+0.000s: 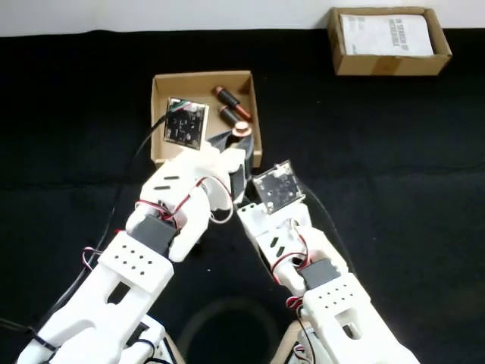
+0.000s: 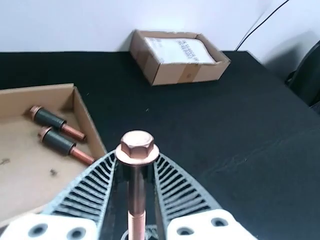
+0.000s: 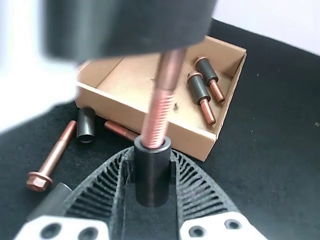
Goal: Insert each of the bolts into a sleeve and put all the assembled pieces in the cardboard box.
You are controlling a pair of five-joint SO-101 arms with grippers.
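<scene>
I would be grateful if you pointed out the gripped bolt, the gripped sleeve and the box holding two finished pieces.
Bolt point(image 2: 137, 146): left wrist view, hex head.
Sleeve point(image 3: 152, 172): right wrist view, side wall.
Box point(image 3: 195, 135): right wrist view, outer wall.

My worktop point(image 1: 394, 189) lies under a black cloth; a small box of printed papers point(image 1: 386, 65) sits at its far edge; just behind that box rises a plain white wall point(image 1: 151, 14); a thin black cable point(image 2: 260, 22) crosses the wall beside the box.

Two white arms point(image 1: 140, 262), black servos point(image 1: 155, 231), red-white wiring point(image 1: 158, 206), ribbed grey pincer fingers point(image 2: 90, 185)
</scene>
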